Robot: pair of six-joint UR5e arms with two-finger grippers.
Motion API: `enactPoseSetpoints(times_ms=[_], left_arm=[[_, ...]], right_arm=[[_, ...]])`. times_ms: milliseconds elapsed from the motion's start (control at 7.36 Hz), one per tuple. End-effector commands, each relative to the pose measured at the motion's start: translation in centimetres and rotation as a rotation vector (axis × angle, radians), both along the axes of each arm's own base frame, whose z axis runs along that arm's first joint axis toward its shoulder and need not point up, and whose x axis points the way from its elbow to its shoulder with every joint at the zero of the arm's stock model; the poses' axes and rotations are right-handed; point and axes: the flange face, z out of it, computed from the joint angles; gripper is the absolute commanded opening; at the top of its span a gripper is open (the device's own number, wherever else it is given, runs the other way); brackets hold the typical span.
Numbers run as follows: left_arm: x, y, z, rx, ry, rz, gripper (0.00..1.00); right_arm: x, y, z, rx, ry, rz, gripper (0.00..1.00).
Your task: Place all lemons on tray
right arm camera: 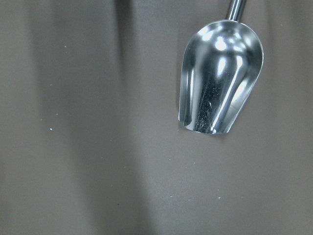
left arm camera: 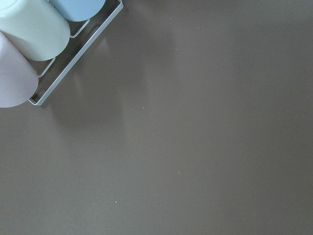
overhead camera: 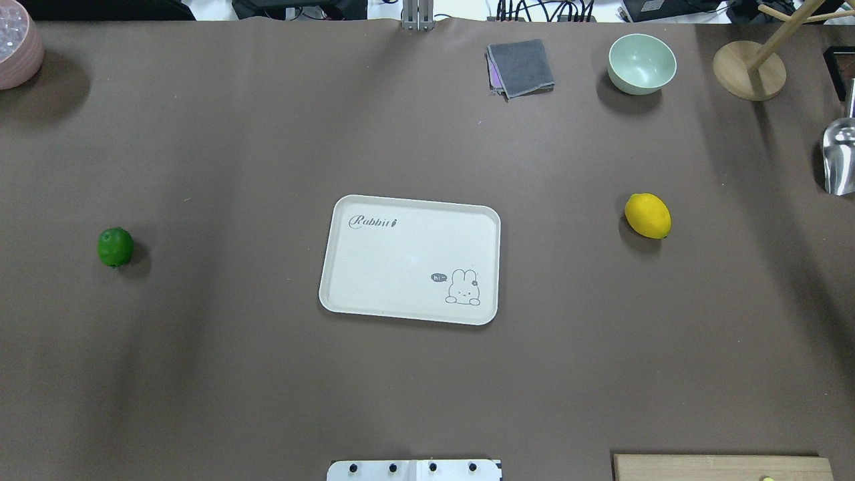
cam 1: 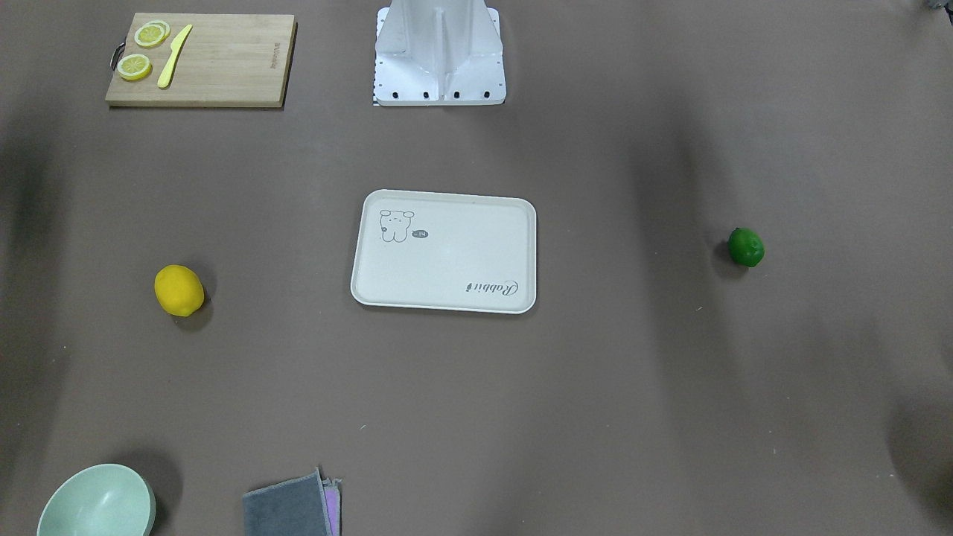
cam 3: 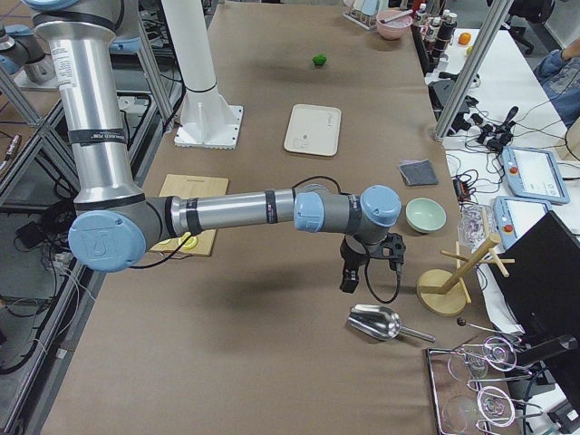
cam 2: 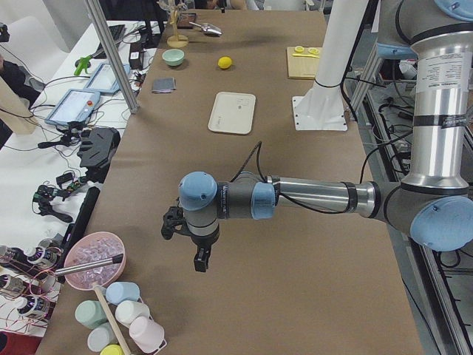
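The cream-white tray lies bare at the table's middle, also in the front view. The yellow lemon lies on the table to its right, apart from it. The dark green lemon lies far to its left. My left gripper hangs over bare table near the robot's left end, far from the green lemon. My right gripper hangs above a metal scoop near the robot's right end. Both grippers show only in the side views, so I cannot tell whether they are open or shut.
A wooden cutting board holds lemon slices and a yellow knife. A mint bowl, a grey cloth and a wooden stand sit at the far edge. A pink bowl and a rack of cups stand at the left end.
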Motion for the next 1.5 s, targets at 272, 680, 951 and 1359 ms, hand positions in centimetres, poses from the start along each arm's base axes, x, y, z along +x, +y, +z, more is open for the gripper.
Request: enactPoseSetpoints(times_ms=[272, 680, 951, 1359], left_arm=[[0.0, -0.2, -0.2, 0.005, 0.000, 0.002, 0.98], [0.0, -0.2, -0.5, 0.008, -0.002, -0.001, 0.98], [0.1, -0.2, -0.6, 0.011, -0.002, 0.001, 0.98], [0.3, -0.3, -0.7, 0.014, -0.002, 0.008, 0.98]], right_arm=[[0.0, 0.0, -0.4, 0.014, 0.005, -0.003, 1.00], [-4.7, -1.1, -3.1, 0.029, 0.004, -0.048, 1.00], [-8.5, -2.1, -6.6, -0.008, 0.004, -0.007, 1.00], [-15.5, -2.8, -11.6, -0.039, -0.004, 0.004, 1.00]])
